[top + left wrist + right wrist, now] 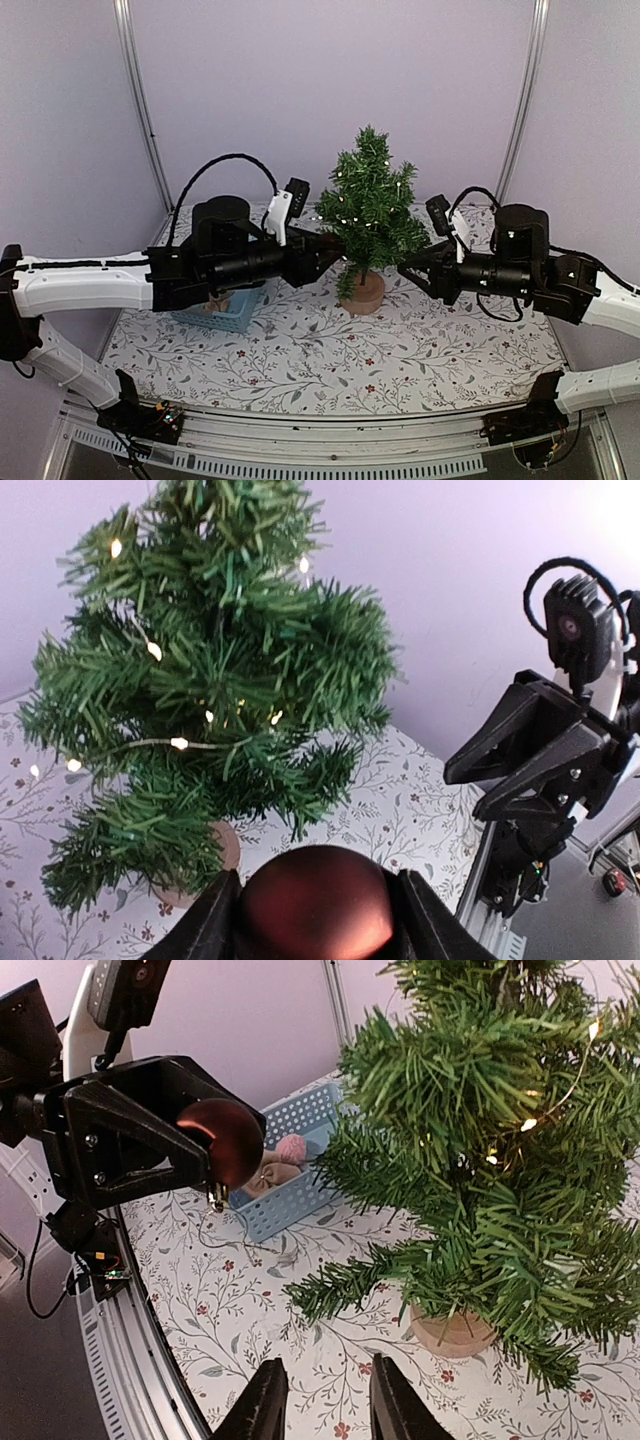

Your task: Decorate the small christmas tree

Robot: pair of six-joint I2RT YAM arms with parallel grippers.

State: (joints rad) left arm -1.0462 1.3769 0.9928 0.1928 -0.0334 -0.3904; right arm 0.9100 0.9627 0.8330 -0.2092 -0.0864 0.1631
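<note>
We grip a red bauble (225,1140) in our left claw (328,252) just left of the tree (370,205), central on the counter (300,350), poised to hang it, while our right claw (408,268) hovers released at its right.

From where I stand, nothing can be read: no word, number, brand mark or sign shows clearly enough in any of the three views.
</note>
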